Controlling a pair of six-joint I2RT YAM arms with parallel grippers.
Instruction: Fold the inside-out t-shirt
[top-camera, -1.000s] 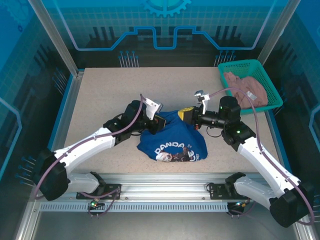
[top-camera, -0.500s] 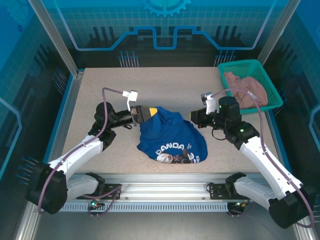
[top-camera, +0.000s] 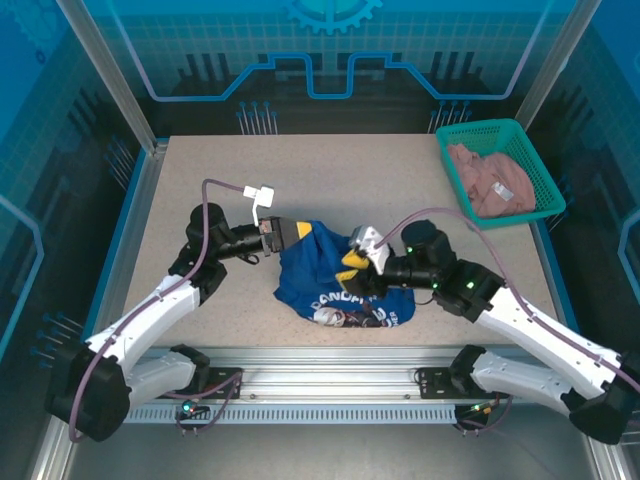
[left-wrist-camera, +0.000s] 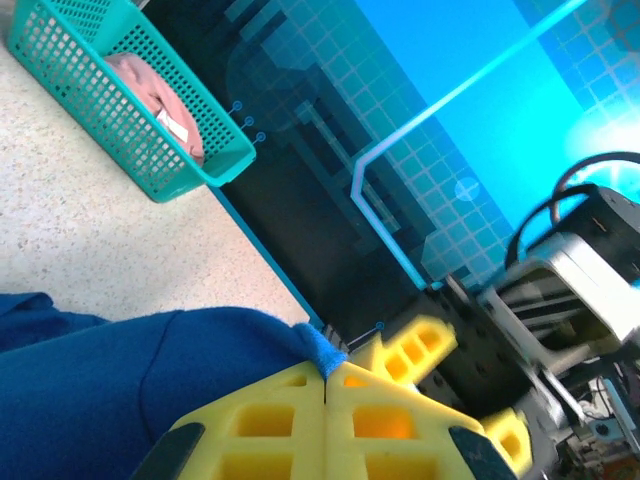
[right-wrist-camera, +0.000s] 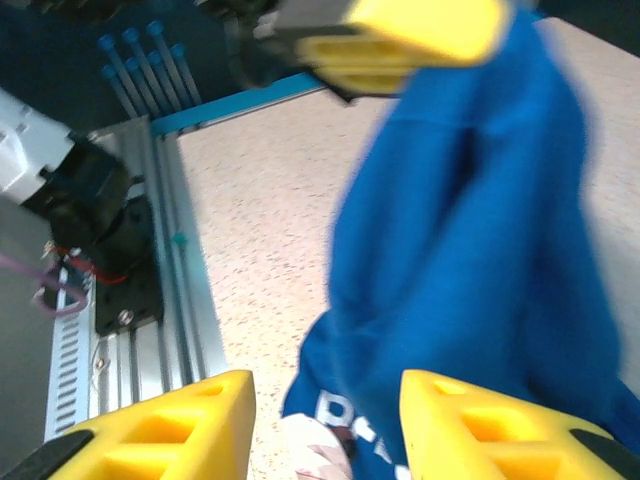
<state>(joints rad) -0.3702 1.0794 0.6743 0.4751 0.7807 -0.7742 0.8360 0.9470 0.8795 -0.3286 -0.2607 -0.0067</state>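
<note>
Now, your left gripper (top-camera: 291, 232) is clamped tight on a fold of the royal blue cotton t-shirt (top-camera: 335, 285). The shirt sits bunched in the middle of the speckled beige tabletop (top-camera: 200, 170), its pale print facing up. Your right gripper (top-camera: 352, 263) hovers at the cloth's right side, jaws partly apart and holding nothing. If you close there blindly, you probably grab several layers at once. Pull apart then, and the bundle likely twists instead of spreading flat.
</note>
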